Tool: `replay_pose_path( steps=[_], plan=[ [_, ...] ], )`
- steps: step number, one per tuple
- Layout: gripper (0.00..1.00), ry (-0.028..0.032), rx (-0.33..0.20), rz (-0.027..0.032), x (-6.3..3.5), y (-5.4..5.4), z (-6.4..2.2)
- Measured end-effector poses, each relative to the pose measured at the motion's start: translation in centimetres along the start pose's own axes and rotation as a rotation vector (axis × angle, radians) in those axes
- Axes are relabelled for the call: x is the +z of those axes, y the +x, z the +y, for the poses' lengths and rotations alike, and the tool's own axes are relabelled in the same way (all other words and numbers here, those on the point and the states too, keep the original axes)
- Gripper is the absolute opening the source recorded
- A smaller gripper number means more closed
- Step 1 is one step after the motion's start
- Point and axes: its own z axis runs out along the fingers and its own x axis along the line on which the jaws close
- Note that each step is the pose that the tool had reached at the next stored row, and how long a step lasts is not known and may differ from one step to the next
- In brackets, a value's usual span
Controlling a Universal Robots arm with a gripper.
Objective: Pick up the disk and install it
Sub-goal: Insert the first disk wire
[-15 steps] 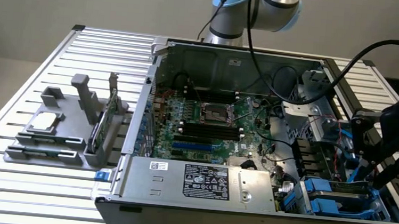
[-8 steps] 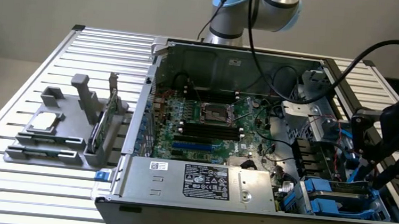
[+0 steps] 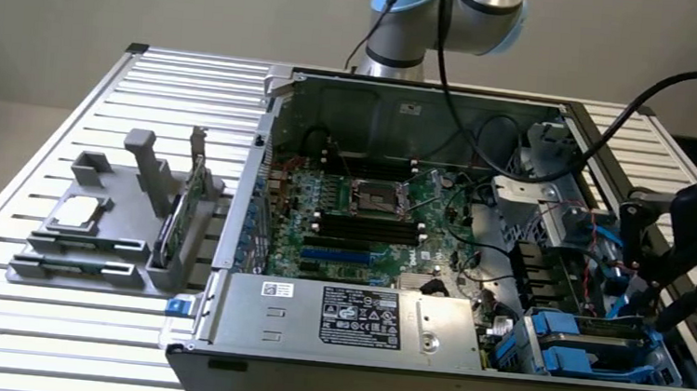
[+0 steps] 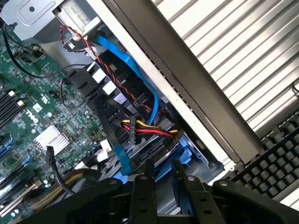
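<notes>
- The disk (image 4: 148,156), a rectangular silver-grey metal hard drive with blue plastic rails, lies in the corner drive bay of the open grey metal computer case (image 3: 433,389), under a red, yellow and black cable bundle (image 4: 145,131).
- The black claw (image 4: 161,164) sits at its near end; I cannot tell whether it grips.
- Seating it well likely needs a level, straight push along the rails, clear of the blue flat cable (image 4: 140,77).

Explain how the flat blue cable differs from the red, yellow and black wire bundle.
The flat blue cable is one single-coloured ribbon; the red, yellow and black wire bundle is several thin strands. The blue cable runs long; the wire bundle is short, ending at a black plug. Both lie inside the open grey computer case.
</notes>
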Motion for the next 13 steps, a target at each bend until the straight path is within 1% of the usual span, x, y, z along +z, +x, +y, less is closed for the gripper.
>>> replay_pose_path(
  steps=[2, 5, 8, 13],
  plan=[
    [0.29, -0.0021, 0.000, 0.0020, 0.00, -0.26, -0.02],
    [0.29, -0.0088, 0.011, 0.0084, 0.01, -0.35, -0.13],
    [0.29, -0.0149, 0.034, 0.0148, 0.05, -0.36, -0.14],
    [0.29, -0.0131, 0.090, 0.0157, 0.26, -0.36, -0.15]
  ],
)
